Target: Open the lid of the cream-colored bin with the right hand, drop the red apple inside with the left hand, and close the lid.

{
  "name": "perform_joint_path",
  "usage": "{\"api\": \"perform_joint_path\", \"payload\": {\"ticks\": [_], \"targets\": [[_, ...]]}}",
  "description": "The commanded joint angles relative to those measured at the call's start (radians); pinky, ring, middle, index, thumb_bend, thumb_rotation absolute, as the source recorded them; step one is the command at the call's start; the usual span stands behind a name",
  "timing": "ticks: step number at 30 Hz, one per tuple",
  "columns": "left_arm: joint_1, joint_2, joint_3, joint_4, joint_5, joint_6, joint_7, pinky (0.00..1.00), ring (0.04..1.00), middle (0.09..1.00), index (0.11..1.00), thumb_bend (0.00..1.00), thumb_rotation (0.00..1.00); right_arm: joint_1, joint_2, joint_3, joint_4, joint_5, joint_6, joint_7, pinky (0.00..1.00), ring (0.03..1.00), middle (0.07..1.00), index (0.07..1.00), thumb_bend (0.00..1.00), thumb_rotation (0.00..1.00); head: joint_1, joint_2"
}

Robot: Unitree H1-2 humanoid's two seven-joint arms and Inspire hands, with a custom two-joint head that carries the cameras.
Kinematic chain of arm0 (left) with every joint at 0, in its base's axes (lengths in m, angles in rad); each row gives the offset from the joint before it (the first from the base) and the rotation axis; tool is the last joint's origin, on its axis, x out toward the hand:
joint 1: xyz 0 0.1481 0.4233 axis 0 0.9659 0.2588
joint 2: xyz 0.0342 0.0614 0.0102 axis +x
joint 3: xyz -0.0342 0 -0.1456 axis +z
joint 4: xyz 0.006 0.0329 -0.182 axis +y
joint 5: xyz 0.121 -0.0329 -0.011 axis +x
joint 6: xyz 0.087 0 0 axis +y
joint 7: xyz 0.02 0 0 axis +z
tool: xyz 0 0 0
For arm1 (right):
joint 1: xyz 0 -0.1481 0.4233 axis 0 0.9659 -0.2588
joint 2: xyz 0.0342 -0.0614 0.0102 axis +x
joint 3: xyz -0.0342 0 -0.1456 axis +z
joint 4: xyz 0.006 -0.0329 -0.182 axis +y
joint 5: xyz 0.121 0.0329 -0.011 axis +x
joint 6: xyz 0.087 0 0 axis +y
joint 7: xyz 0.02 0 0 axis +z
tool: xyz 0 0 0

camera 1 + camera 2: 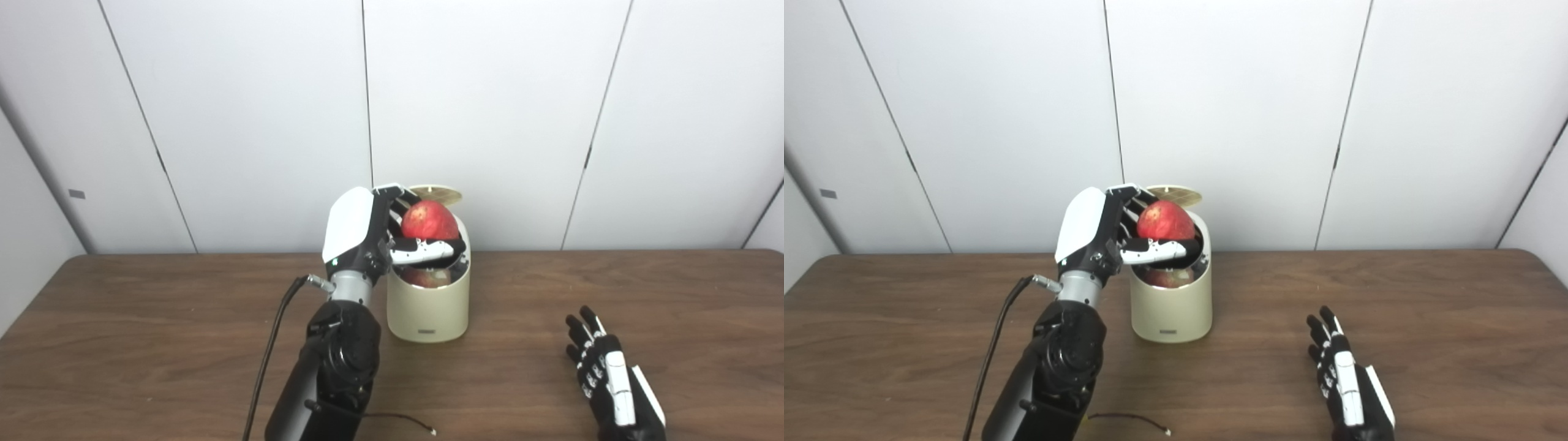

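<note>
Left eye view: left hand (380, 236) wrapped around apple (429, 221), fingers curled behind, thumb across the near side, fruit held directly over the open mouth of bin (428, 309). Lid (436, 195) tipped up at the far rim, underside facing forward. Inside the bin, below the thumb, a reddish shape visible; whether a reflection or another fruit, cannot tell. Bin standing mid-counter (153, 318), toward the far edge, near the wall.

Right hand (606, 373) resting on the counter at near right, well apart from the bin, fingers spread and extended, holding nothing.

Progress, judged from the layout: lid opening done; apple carried to the mouth but not yet released, sitting level with the rim rather than down inside. Left to do: loosen the left-hand grip so the apple falls in, draw that hand clear of the rim, then bring the lid down shut. Roughly past the halfway mark.

Loose cable (392, 419) trailing on the counter near the left forearm, clear of the bin.
</note>
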State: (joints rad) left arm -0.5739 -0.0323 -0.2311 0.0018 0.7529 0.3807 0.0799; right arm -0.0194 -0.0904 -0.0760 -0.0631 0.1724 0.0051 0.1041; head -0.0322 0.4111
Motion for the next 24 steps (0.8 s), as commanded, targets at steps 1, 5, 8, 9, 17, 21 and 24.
{"api": "perform_joint_path", "payload": {"ticks": [1, 5, 8, 9, 17, 21, 24], "targets": [[-0.058, -0.005, -0.001, 0.001, 0.003, -0.029, 0.031, 0.35, 0.387, 0.466, 0.492, 0.5, 0.0, 0.009, 0.007, -0.001, 0.031, 0.004, -0.027, 0.001, 1.0, 1.0, 0.962, 1.0, 0.55, 1.0, -0.001, 0.003], [-0.062, -0.006, -0.005, 0.028, 0.019, -0.014, 0.05, 0.37, 0.399, 0.484, 0.49, 0.5, 0.0, 0.008, 0.005, -0.001, 0.037, 0.007, -0.039, 0.007, 1.0, 1.0, 0.962, 1.0, 0.56, 1.0, 0.0, 0.005], [-0.065, -0.002, -0.011, 0.057, 0.033, -0.004, 0.067, 0.39, 0.417, 0.503, 0.485, 0.5, 0.0, 0.01, 0.004, -0.002, 0.033, 0.01, -0.035, 0.008, 1.0, 1.0, 0.959, 1.0, 0.56, 1.0, 0.003, 0.009], [-0.066, 0.0, -0.014, 0.066, 0.04, 0.001, 0.071, 0.39, 0.419, 0.507, 0.484, 0.5, 0.0, 0.01, 0.004, -0.003, 0.031, 0.012, -0.033, 0.009, 1.0, 1.0, 0.959, 1.0, 0.56, 1.0, 0.003, 0.009], [-0.065, 0.014, -0.041, 0.142, 0.075, 0.004, 0.115, 0.38, 0.412, 0.555, 0.483, 0.49, 0.0, 0.016, -0.002, 0.001, 0.03, 0.033, -0.037, 0.024, 1.0, 1.0, 0.955, 1.0, 0.58, 1.0, 0.008, 0.013], [-0.068, 0.022, -0.051, 0.18, 0.076, -0.021, 0.148, 0.29, 0.433, 0.581, 0.506, 0.46, 0.0, 0.019, -0.001, 0.003, 0.028, 0.03, -0.031, 0.022, 1.0, 0.999, 0.949, 1.0, 0.59, 1.0, 0.012, 0.011], [-0.07, 0.023, -0.055, 0.205, 0.079, -0.031, 0.173, 0.29, 0.438, 0.59, 0.503, 0.46, 0.0, 0.021, 0.001, 0.006, 0.024, 0.033, -0.027, 0.024, 1.0, 0.995, 0.944, 1.0, 0.59, 1.0, 0.013, 0.012]]}}
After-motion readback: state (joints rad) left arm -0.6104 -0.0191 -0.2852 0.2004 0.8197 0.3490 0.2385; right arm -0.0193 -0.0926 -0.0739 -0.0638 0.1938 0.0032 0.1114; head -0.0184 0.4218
